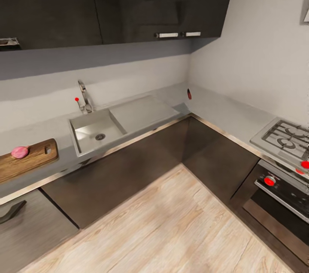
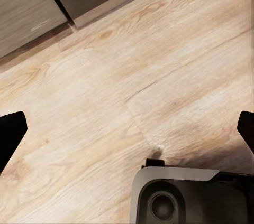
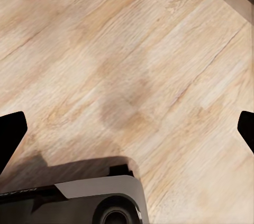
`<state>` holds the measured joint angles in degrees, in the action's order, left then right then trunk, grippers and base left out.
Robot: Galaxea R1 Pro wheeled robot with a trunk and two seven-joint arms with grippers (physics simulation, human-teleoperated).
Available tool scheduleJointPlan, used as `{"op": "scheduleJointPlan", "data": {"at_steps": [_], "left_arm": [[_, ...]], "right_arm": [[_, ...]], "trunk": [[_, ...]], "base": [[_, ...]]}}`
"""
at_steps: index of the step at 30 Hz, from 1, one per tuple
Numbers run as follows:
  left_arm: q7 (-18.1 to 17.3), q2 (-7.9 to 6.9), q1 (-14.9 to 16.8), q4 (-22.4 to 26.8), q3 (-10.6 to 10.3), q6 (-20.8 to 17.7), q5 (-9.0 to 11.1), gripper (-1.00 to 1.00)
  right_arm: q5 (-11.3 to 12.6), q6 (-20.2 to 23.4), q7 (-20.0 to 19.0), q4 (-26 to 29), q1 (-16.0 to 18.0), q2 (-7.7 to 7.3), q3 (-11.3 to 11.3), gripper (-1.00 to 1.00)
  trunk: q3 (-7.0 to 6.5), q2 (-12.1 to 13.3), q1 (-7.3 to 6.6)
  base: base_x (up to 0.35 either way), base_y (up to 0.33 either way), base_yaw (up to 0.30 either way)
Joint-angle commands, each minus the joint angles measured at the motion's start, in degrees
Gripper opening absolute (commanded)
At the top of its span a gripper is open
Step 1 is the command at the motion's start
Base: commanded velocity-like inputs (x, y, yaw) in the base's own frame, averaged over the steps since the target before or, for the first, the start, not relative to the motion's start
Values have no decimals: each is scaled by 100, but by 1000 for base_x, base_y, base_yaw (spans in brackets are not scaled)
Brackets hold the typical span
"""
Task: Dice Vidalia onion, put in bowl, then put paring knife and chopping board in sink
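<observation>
The grey steel sink (image 1: 88, 133) sits in the countertop (image 1: 223, 114) at left of centre, its basin bare around the drain, with the tap (image 1: 83, 95) behind it. At the far left lies the brown chopping board (image 1: 36, 159) with a pinkish round Vidalia onion (image 1: 19, 151) on it. A small dark reddish item, apparently the paring knife (image 1: 189, 94), rests in the counter's corner by the wall. The bowl is out of view. My left gripper (image 2: 127, 129) and right gripper (image 3: 127, 129) hang open over the wood floor, holding nothing.
A gas hob (image 1: 285, 136) and an oven with red knobs (image 1: 269, 181) stand at the right. Dark cabinets (image 1: 141, 166) run under the L-shaped counter, and wall cupboards (image 1: 128, 3) hang above. Open wood floor (image 1: 171, 226) lies between. My base (image 2: 180, 195) shows below the grippers.
</observation>
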<state>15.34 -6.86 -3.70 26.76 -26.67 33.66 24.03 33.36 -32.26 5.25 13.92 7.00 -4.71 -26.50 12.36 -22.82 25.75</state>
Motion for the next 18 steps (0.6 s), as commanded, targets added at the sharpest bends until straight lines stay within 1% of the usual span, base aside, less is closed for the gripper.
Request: {"op": "scheduleJointPlan", "data": {"at_steps": [1, 18], "left_arm": [[48, -10, 1, 13, -49, 9, 31, 100], [48, -8, 1, 13, -49, 10, 27, 100]], "right_arm": [[4, -8, 55, 5, 3, -3, -48, 100], [4, -8, 55, 5, 2, -3, -48, 100]], "trunk": [[1, -10, 4], [-140, -10, 4]], "base": [[0, 0, -120], [0, 0, -120]]}}
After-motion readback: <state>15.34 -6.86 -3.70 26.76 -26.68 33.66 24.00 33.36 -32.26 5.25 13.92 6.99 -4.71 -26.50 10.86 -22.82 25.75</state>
